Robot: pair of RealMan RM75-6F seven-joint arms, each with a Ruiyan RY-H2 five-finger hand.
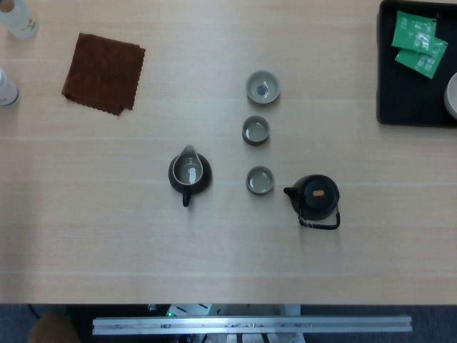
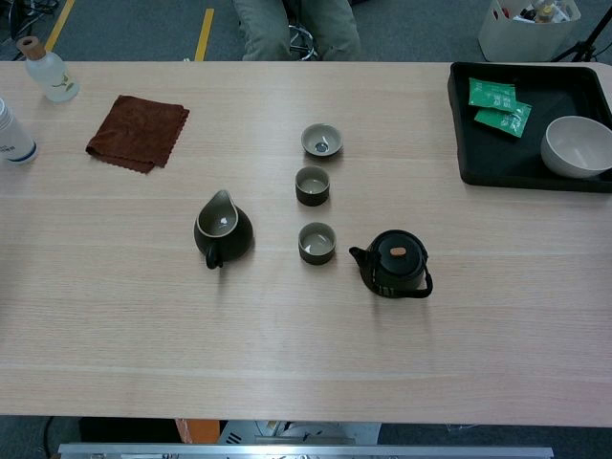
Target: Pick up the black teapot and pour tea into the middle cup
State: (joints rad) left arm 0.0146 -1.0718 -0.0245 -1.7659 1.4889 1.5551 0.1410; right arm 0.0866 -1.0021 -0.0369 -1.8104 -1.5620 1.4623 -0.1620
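Hands not seen in either view, state unknown. Teapot (image 1: 315,195) untouched at lower right of centre, spout beside near cup (image 1: 260,180); middle cup (image 1: 255,131) easily missed, near cup upright.

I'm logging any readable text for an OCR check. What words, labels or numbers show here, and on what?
None can be read.
green packets in the black tray: white print, too small to read.
bottle at the table's left edge: blue label marks, blurred.
black teapot, cups, pitcher and brown cloth: no text visible.
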